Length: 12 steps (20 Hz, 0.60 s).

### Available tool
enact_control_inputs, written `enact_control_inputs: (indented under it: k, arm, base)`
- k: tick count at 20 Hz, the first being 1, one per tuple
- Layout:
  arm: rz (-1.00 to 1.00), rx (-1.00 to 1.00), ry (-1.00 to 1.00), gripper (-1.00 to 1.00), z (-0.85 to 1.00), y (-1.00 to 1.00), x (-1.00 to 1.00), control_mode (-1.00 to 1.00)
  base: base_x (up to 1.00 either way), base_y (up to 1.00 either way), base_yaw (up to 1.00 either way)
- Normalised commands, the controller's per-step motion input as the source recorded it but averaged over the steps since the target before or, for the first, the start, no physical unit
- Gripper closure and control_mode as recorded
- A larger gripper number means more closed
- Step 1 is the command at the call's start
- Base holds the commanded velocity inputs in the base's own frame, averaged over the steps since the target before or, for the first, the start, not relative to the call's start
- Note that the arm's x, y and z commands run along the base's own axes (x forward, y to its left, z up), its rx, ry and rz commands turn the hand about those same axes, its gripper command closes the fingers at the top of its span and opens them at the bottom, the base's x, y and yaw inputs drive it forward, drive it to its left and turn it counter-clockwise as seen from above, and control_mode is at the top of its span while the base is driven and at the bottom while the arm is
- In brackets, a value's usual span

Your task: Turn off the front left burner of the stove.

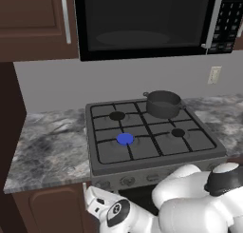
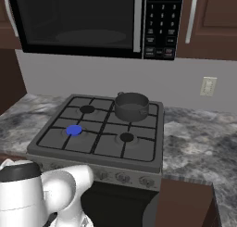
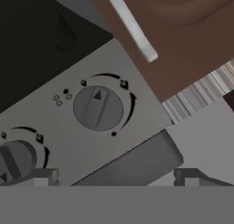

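Item, gripper (image 3: pixel 114 175): we see its two dark finger tips low in the hand view, standing apart with nothing between them, just short of the stove's (image 1: pixel 142 163) front panel.

Item, knob (image 3: pixel 98 108): round, grey, with a raised bar and a small triangle mark; it sits ahead of the tips on the stove panel, not yet touched. A second knob (image 3: pixel 13 159) lies beside it on the same panel.

Item, front left burner (image 1: pixel 125 139): bright blue disc inside the black grate bars on the stove top, above the knob row, so we judge it lit.

Item, pot (image 1: pixel 163 103): on the stove's back right grate, well apart from the work.

Handling note: we judge the step to be the approach. We should centre the tips astride the knob's bar, close squarely, then rotate until the blue goes out. Which knob governs this burner we cannot tell.
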Motion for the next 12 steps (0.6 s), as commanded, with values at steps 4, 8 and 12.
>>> enact_control_inputs:
  k: [4,8,12]
  arm:
    - [0.0,0.0,-0.02,-1.0,-0.24,0.01,0.1,-1.0]
    - [0.0,0.0,-0.04,-1.0,-0.13,-0.01,0.22,-1.0]
    - [0.0,0.0,-0.03,-1.0,-0.09,-0.01,0.23,-1.0]
  base:
    - [0.0,0.0,0.0]
    - [0.0,0.0,0.0]
    - [0.0,0.0,0.0]
